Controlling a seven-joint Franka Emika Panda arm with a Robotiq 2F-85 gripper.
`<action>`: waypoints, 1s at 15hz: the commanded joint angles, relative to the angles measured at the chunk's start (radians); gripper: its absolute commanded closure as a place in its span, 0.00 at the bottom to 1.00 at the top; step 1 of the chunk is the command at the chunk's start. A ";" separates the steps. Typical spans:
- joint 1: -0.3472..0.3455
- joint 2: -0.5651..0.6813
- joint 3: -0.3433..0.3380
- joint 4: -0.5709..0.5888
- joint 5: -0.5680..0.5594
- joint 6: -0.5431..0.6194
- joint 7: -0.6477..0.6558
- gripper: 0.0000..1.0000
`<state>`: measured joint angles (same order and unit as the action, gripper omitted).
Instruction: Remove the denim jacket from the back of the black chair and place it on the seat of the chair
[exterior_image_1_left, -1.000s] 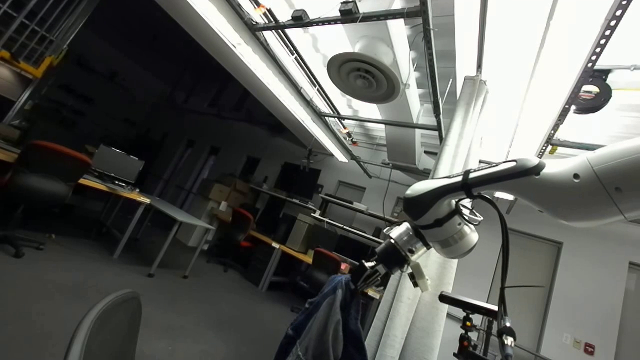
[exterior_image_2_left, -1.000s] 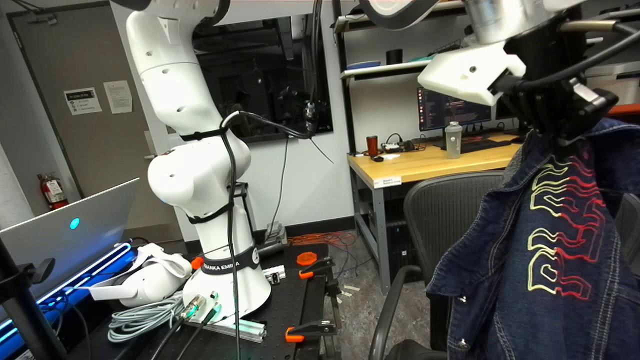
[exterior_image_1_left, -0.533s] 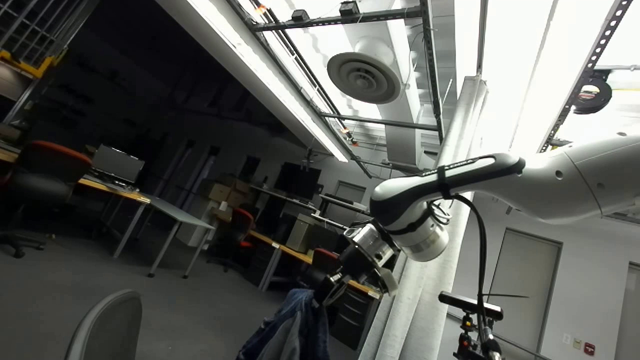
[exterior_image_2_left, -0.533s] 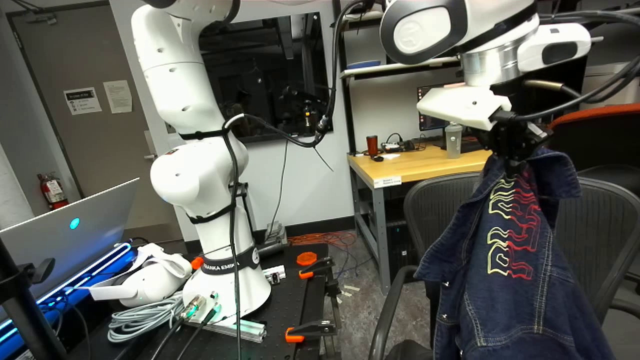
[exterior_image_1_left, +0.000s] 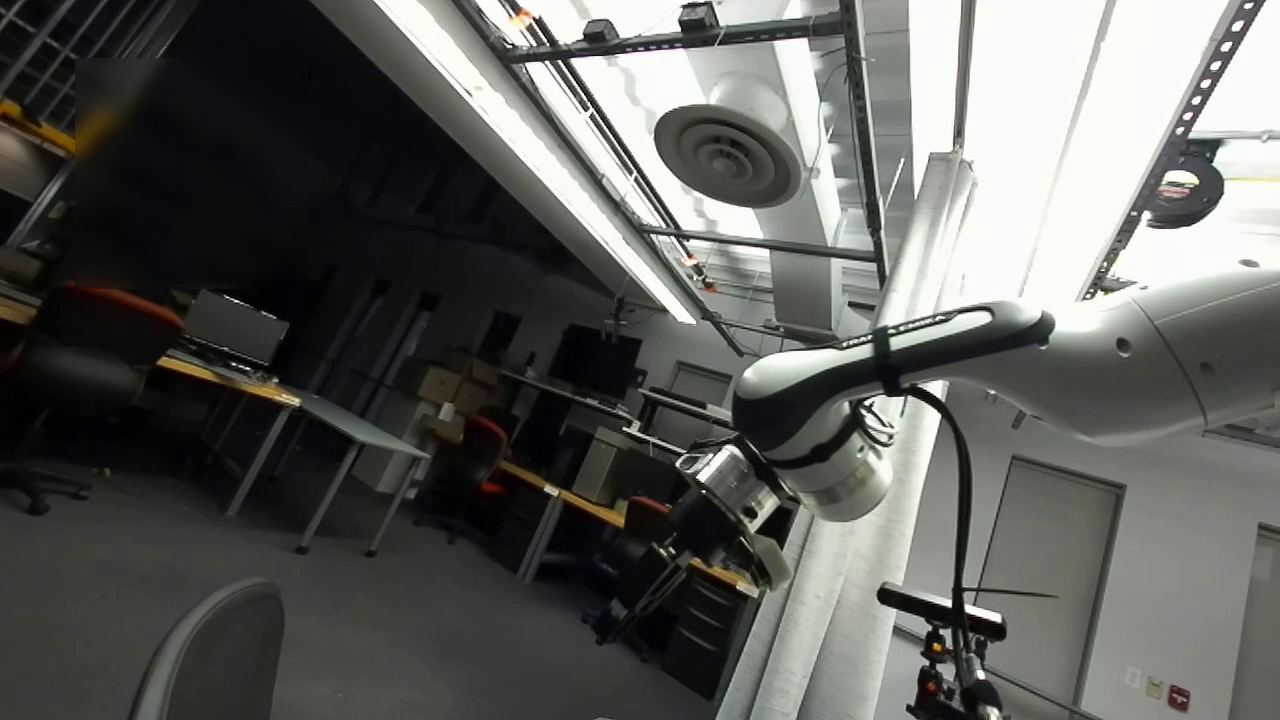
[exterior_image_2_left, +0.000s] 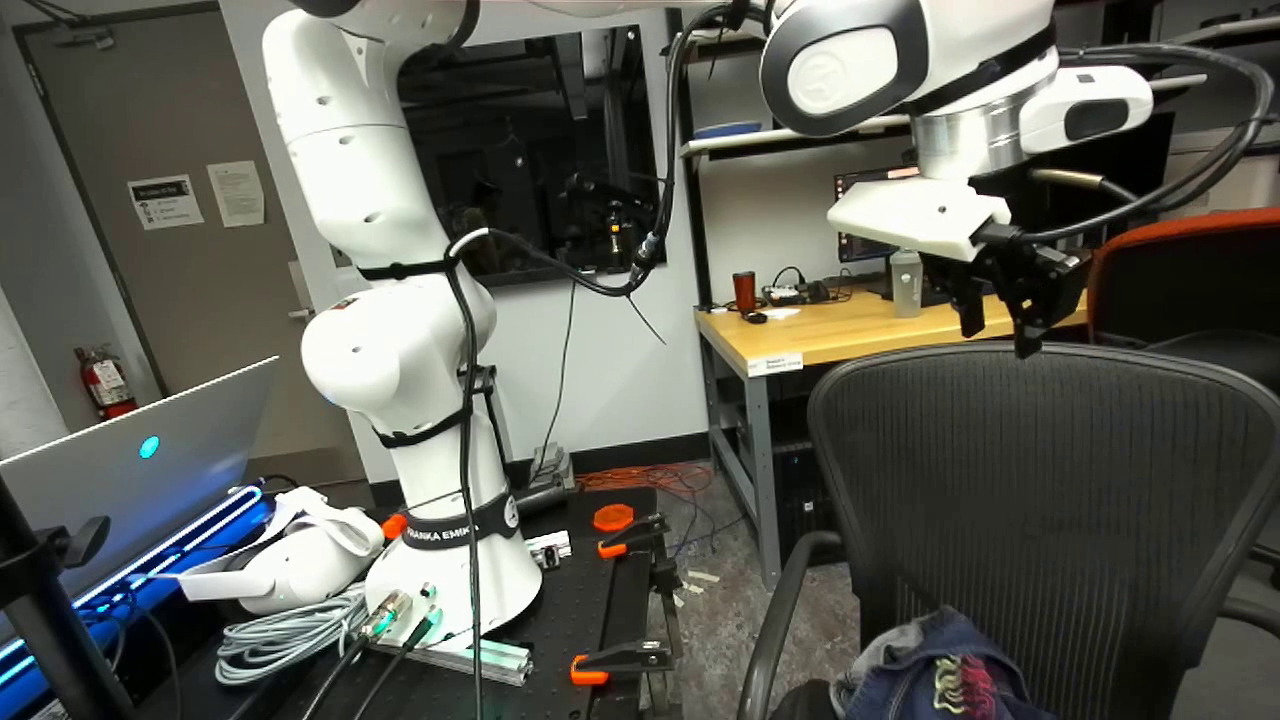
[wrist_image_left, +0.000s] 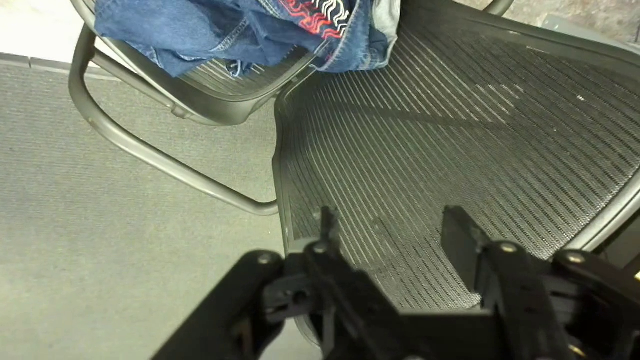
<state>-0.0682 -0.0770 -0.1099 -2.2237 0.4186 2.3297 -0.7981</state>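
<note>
"Lying where, that denim jacket (wrist_image_left: 215, 35)?"

"On the seat (wrist_image_left: 215, 78) of the black chair (exterior_image_2_left: 1040, 480), bunched up, and in the wrist view part of it overlaps the foot of the backrest (wrist_image_left: 450, 165). Its red and pale design (wrist_image_left: 311, 20) faces up, with some grey cloth (wrist_image_left: 387, 20) at the edge."

"And the jaws?"

"Apart, with the backrest's mesh showing between them. The arm (exterior_image_2_left: 850, 75) holds them near the top edge, well apart from the jacket."

"Touching that edge?"

"I cannot tell."

"Anything beyond the chair?"

"A wooden surface (exterior_image_2_left: 840, 335), in an exterior view, with a red cup (exterior_image_2_left: 744, 292) and a grey bottle (exterior_image_2_left: 906, 283) standing on it, and another chair (exterior_image_2_left: 1190, 285), orange along its top, near it."
</note>
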 joint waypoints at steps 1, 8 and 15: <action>0.009 -0.037 0.005 -0.010 -0.027 -0.025 0.016 0.13; 0.020 -0.065 0.012 -0.019 -0.054 -0.033 0.010 0.00; 0.027 -0.043 0.011 -0.007 -0.040 -0.019 0.003 0.00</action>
<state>-0.0505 -0.1191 -0.0903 -2.2326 0.3817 2.3129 -0.7982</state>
